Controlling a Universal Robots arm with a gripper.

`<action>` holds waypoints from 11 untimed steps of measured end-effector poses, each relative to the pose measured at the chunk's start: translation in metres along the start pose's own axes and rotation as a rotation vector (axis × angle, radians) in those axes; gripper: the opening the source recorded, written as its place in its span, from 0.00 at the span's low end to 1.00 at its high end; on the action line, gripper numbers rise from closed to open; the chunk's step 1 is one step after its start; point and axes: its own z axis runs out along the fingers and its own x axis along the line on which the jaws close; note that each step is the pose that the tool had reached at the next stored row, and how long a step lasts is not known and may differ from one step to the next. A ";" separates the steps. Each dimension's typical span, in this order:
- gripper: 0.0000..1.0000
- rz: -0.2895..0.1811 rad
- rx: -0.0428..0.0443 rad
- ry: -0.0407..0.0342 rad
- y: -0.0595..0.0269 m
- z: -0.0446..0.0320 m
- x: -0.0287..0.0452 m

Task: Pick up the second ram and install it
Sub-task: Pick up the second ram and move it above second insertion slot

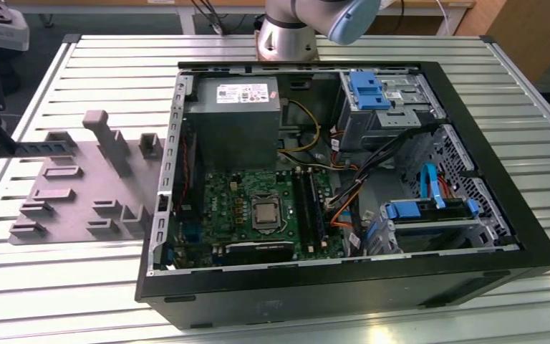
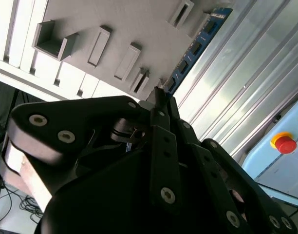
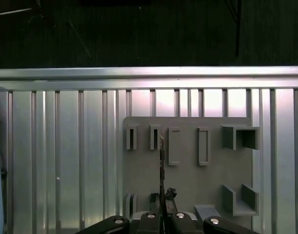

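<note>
Second ram horizontal, jutting straight from tool

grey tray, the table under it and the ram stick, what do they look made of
The grey tray is probably plastic with a matte finish: uniform grey, with moulded-looking pegs and pockets. The table is metal, likely aluminium: ribbed slats with bright reflections. The second ram looks like circuit-board laminate, slightly glossy, carrying flat black chips.

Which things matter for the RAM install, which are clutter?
Job: tool shut on blue flat memory stick; long black plastic memory slots; open black computer case.
Idle: grey plastic pegged tray; grey metal power-supply box; red round button.
</note>
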 end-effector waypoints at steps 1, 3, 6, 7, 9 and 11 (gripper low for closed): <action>0.14 -0.001 -0.0001 0.0002 -0.0001 -0.0011 -0.0001; 0.14 -0.001 0.0001 0.0001 -0.0001 -0.0044 -0.0003; 0.14 -0.001 0.0002 0.0001 -0.0001 -0.0105 -0.0003; 0.14 -0.001 0.0003 0.0001 -0.0001 -0.0128 -0.0004; 0.14 -0.001 0.0004 0.0001 -0.0001 -0.0173 -0.0004; 0.14 -0.001 0.0004 0.0001 -0.0001 -0.0216 -0.0004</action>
